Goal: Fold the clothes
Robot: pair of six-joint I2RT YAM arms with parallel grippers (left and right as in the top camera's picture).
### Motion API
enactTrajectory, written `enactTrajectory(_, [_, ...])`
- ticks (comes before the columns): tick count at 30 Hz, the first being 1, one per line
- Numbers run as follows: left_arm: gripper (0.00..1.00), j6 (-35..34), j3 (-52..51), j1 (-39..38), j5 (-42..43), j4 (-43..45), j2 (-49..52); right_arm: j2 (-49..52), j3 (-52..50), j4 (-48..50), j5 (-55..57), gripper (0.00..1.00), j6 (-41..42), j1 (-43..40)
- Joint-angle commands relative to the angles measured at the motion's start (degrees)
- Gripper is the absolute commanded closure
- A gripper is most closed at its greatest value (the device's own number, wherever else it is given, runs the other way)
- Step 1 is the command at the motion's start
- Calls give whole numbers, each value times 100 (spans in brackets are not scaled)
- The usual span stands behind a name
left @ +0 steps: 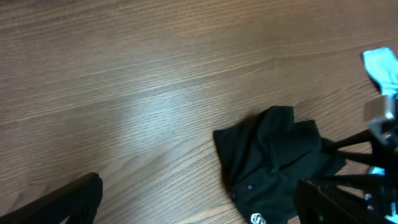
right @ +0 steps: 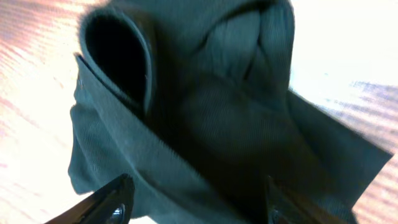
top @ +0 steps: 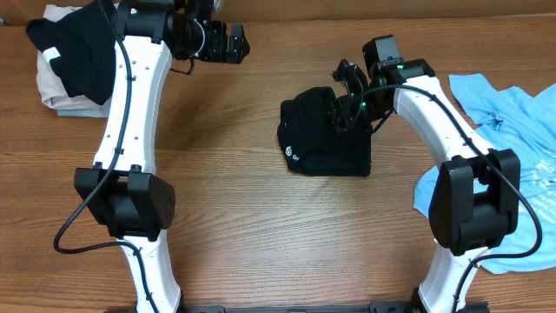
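Soft black logo T-shirt (top: 323, 139) folded into bundle, looks done. Right gripper (top: 346, 106) directly over it, fingers spread, gripping nothing. Left gripper (top: 230, 42) up-left of it, wide open, empty. Crumpled light blue T-shirt (top: 512, 113) right of it: not folded yet.

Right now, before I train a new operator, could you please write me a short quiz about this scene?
1. True or false: the black shirt lies spread out flat.
2. The light blue shirt lies on the robot's: A) left, B) right.
3. What do the jaws of the left arm hold?
Key: 1 false, it is gathered into a compact bundle; 2 B; 3 nothing, they stand open.
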Motion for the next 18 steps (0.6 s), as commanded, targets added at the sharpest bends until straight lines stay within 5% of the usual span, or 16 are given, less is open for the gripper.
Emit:
enactTrajectory(1, [0,153,-157,-13,-83,11,-153,-4,26,212,105,25,-76,-72])
enactTrajectory(4, [0,153,-219,-13,-83,11,-153,-2,72,236,37,25,-76,-85])
enactTrajectory(7, [0,153,-247,-13,-85,2,-153,-2,70,-46,-28,41,-76,-50])
enactTrajectory(8, [0,153,-247,-13,-85,4,-153,-2,70,-249,-33,74,-70,-35])
enactTrajectory(10, [0,153,-245,-13,-85,9,-153,-9,70,-514,-74,96,-46,-33])
enactTrajectory(18, [0,173,-245,-13,-105,4,-153,-573,63,-2238,-46,96,1119,-361])
